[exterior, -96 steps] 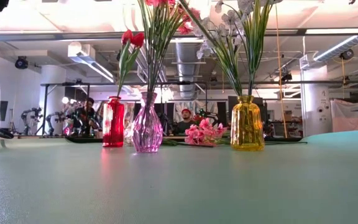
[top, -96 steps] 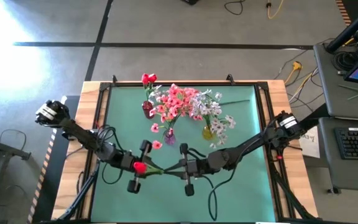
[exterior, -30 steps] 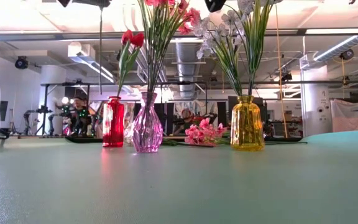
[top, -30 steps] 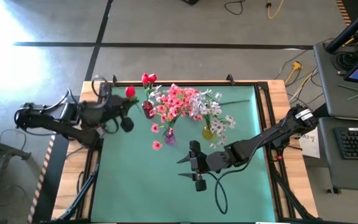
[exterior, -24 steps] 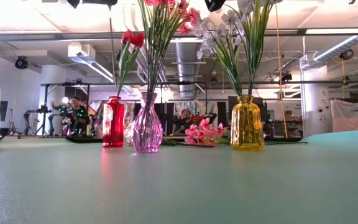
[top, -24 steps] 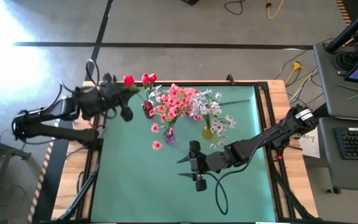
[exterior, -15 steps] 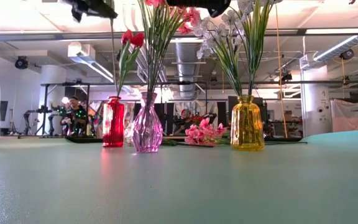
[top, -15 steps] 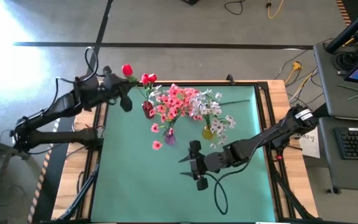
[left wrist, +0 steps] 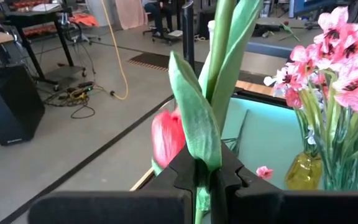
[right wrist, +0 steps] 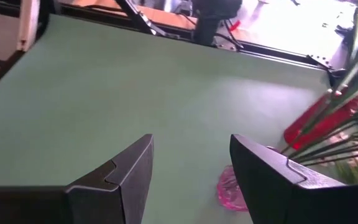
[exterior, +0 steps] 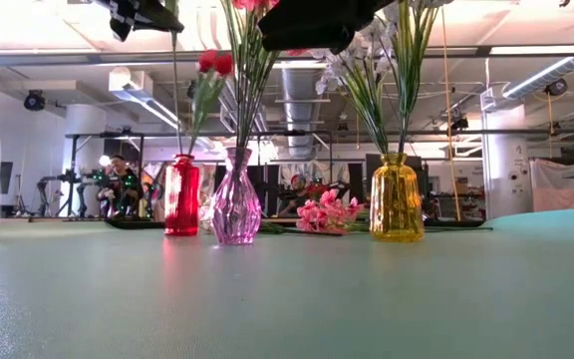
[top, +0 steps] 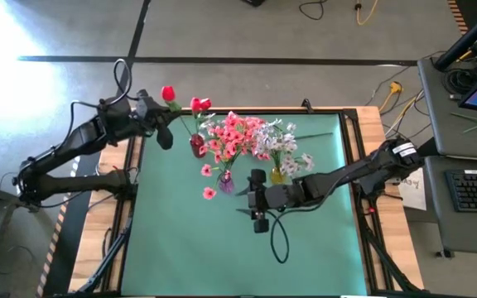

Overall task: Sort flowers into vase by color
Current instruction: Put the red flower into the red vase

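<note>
Left tool [top: 161, 124] raised, fingers clamped; right tool [top: 257, 203] raised too, fingers spread.

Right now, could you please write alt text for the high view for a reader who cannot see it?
The left end effector holds a red flower above the green table's far left corner, near the red vase. The open right end effector hovers mid-table, beside the pink vase and yellow vase.
</note>
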Controlling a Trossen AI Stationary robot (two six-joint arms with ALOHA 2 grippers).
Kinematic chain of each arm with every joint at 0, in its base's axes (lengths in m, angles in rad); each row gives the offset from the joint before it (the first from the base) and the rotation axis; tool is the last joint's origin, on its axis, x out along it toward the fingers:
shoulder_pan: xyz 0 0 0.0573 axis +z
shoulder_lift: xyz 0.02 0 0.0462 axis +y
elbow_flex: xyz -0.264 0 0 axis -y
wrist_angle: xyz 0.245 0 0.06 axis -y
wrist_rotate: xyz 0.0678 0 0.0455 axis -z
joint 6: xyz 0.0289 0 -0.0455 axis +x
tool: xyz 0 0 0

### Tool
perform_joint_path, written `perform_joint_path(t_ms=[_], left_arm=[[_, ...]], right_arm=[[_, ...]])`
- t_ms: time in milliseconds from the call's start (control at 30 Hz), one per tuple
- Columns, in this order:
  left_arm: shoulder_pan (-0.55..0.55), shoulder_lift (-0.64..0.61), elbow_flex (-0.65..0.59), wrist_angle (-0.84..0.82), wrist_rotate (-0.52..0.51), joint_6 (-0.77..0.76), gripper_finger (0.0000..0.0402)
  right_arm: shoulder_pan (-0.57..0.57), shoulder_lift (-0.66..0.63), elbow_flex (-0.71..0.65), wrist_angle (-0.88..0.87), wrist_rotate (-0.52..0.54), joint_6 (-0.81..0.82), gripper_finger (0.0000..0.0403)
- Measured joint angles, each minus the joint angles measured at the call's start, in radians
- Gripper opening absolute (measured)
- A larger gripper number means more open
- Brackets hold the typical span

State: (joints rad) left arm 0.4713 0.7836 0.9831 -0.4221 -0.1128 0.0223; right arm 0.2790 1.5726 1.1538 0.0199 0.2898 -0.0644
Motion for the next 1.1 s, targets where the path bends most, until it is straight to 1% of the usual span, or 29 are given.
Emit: perform_joint_path(t_ms=[167,533,667,833,1100], left_arm=[[0.001,-0.006,0.013,-0.04,-0.001,-0.005,0.0],[0.001,0.032,0.011,-0.017,-0.002,0.003,0.0],[0.002,0.059,0.011,-0.016,-0.004,0.0,0.0],[0.002,0.107,0.01,-0.019,-0.035,-0.025,0.0],[0.002,0.171,0.009,-0.022,-0.037,-0.059,0.0]], right_arm=[[-0.009,-0.003,0.0,-0.001,-0.001,-0.005,0.0205],[-0.024,-0.003,0.0,-0.004,-0.001,-0.022,0.0205],[-0.027,-0.003,0.0,-0.01,-0.001,-0.014,0.0205],[-0.027,-0.004,0.0,-0.016,-0.001,-0.014,0.0205],[-0.027,-0.004,0.0,-0.016,-0.001,-0.014,0.0205]])
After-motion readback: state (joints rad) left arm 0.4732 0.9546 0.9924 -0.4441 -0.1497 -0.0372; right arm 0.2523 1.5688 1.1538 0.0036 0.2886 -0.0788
